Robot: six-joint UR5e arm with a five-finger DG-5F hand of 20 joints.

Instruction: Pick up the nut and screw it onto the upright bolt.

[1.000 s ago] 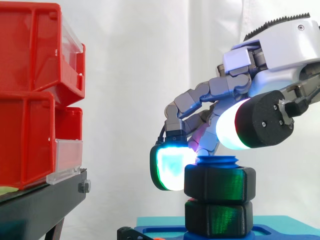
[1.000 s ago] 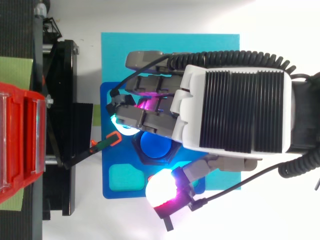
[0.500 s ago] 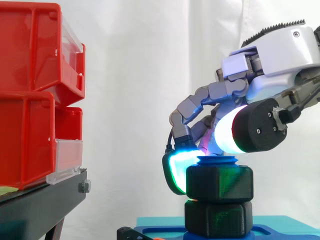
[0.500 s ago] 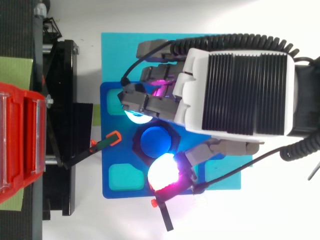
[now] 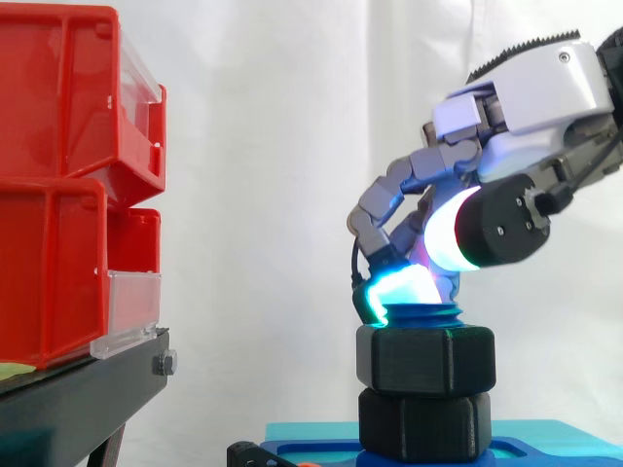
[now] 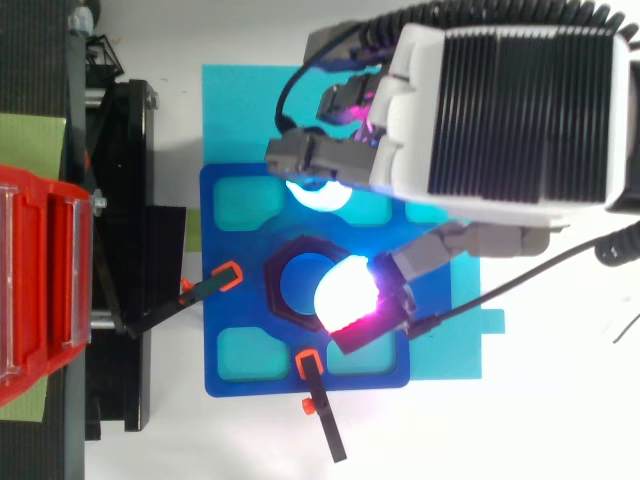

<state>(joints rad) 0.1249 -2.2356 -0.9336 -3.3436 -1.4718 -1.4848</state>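
White curtain [image 5: 273,146] behind; red bins [image 5: 68,185] well beyond fingertips. Nut [image 5: 424,360] sits threaded on bolt [image 5: 423,313] directly under hand [image 5: 521,92]. Fingers curled, pads at nut's top, gripping nothing. Likely mid-screwing, between turns. Next: clamp pads on nut flanks, twist down.

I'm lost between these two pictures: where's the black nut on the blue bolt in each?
Side view: the nut sits lower right, stacked on a second black hexagon, just under the top of the blue bolt.
Top view: the nut is the black hexagonal ring round the blue bolt, near the middle.
Shared landmark: the red bins at the left edge of both.
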